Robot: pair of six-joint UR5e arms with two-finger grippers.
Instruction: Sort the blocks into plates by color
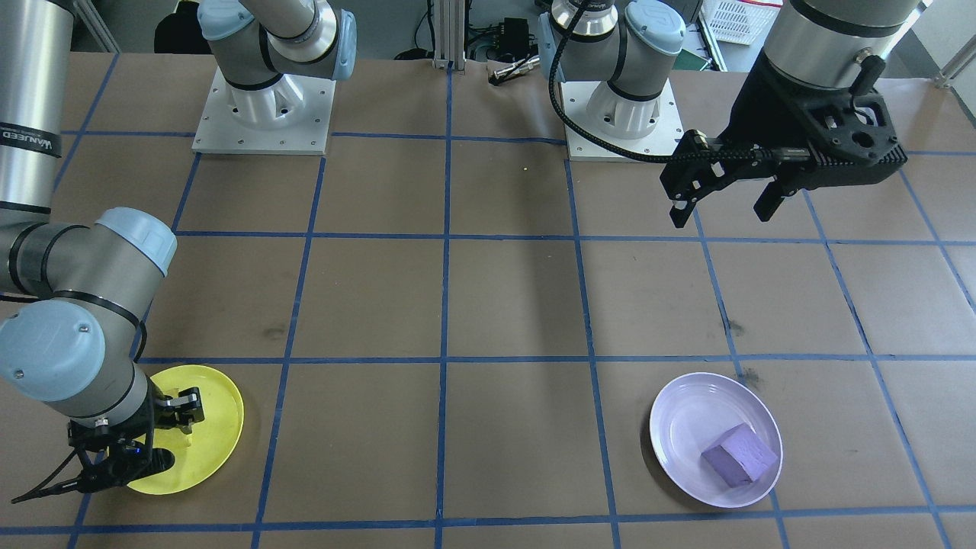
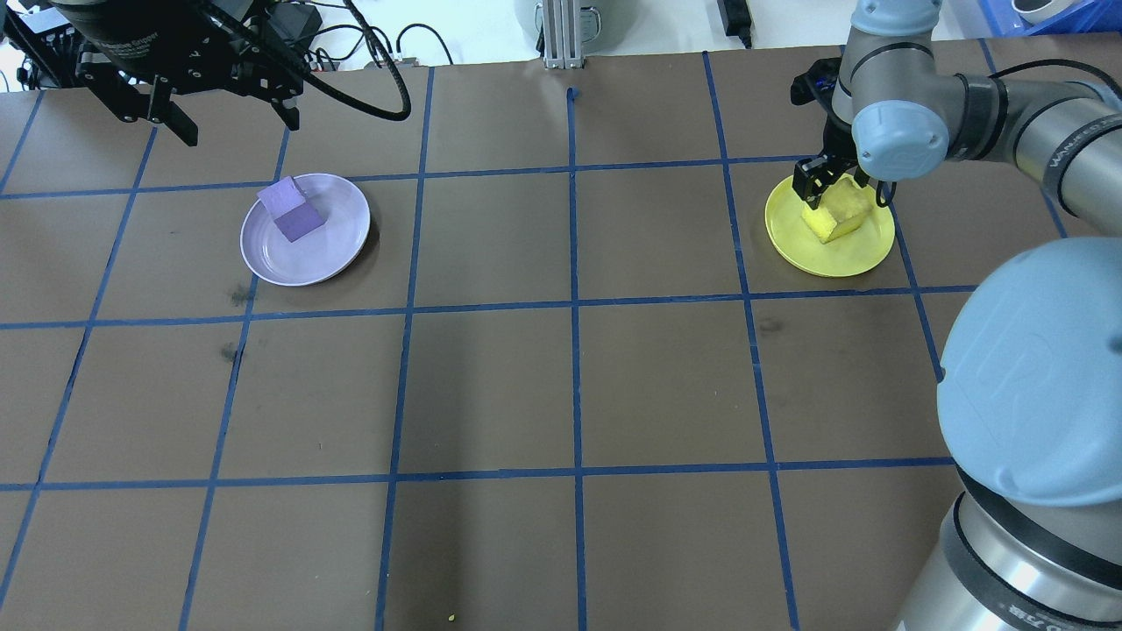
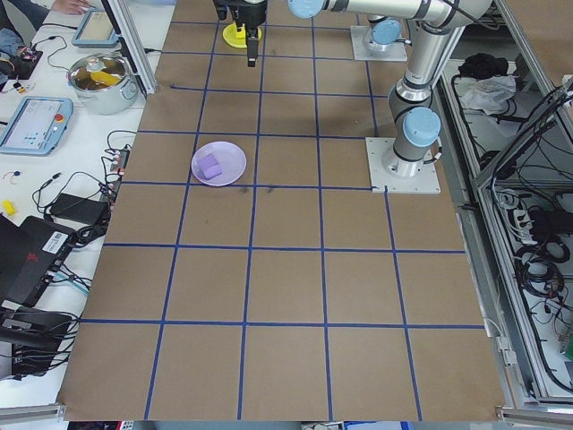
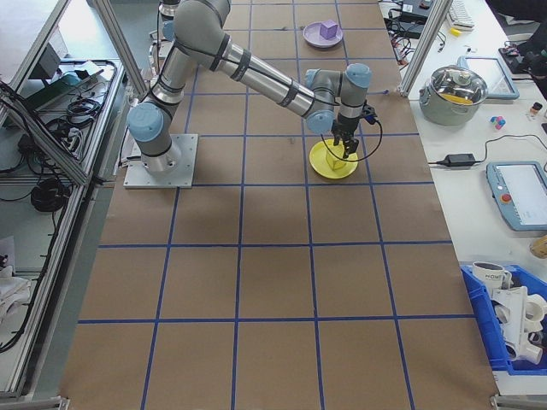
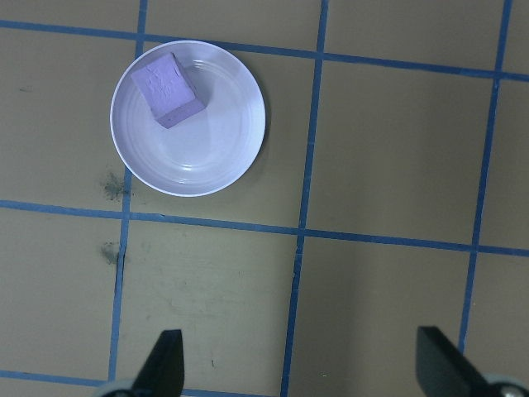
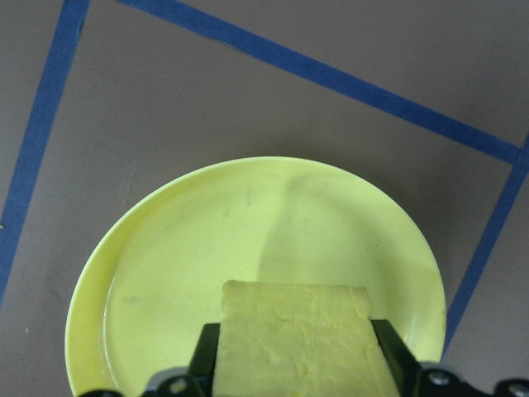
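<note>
From the front, the purple block (image 1: 739, 455) lies in the lavender plate (image 1: 686, 412), and the left gripper (image 1: 720, 204) hangs spread and empty. From overhead, the right gripper (image 2: 824, 186) pinches the yellow block (image 2: 837, 217) over the yellow plate (image 2: 863, 254). I judge only the release is left.

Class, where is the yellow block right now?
In the overhead view, the yellow block sits at the right, over the yellow plate, between the fingers of the right hand.
</note>
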